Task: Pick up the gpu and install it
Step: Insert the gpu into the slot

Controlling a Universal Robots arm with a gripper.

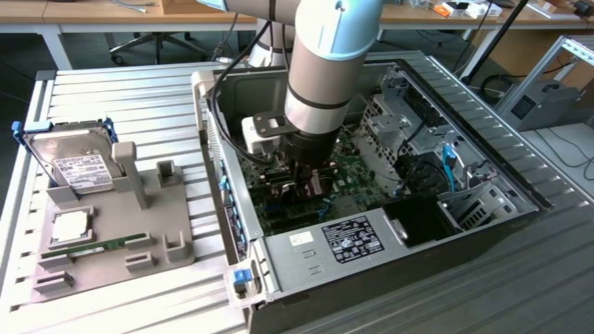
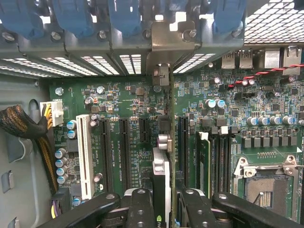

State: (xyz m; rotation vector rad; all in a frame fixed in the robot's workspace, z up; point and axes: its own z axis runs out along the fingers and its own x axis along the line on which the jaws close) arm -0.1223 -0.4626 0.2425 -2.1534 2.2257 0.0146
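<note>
Slatted metal formed the table (image 1: pixel 121 97), and an open case (image 1: pixel 390 296) lay on it. Inside the case the gpu (image 2: pixel 161 166) stood on edge over the motherboard (image 2: pixel 123 99), in line with the long black slots (image 2: pixel 124 147). Whether it was seated in one could not be told. Its silvery bracket (image 2: pixel 166 42) reached the case's rear wall, just under a row of blue clips (image 2: pixel 71 16).

The gripper (image 2: pixel 167 206) was closed on the gpu, with a black finger (image 2: pixel 140 209) against each face of the card. In the exterior view the arm (image 1: pixel 325 62) came down into the middle of the case, with the gripper (image 1: pixel 302 174) low over the motherboard (image 1: pixel 362 170). Also inside the case, a white slot (image 2: pixel 84 156) and a CPU socket (image 2: pixel 263 185) lay on opposite sides of the gpu.

Outside the case, at the exterior view's left, a gray fixture (image 1: pixel 139 229) rested on the table. It carried a hard drive (image 1: pixel 79 163) leaning in a blue frame, a square chip (image 1: pixel 72 226) and a green memory stick (image 1: pixel 93 247).
</note>
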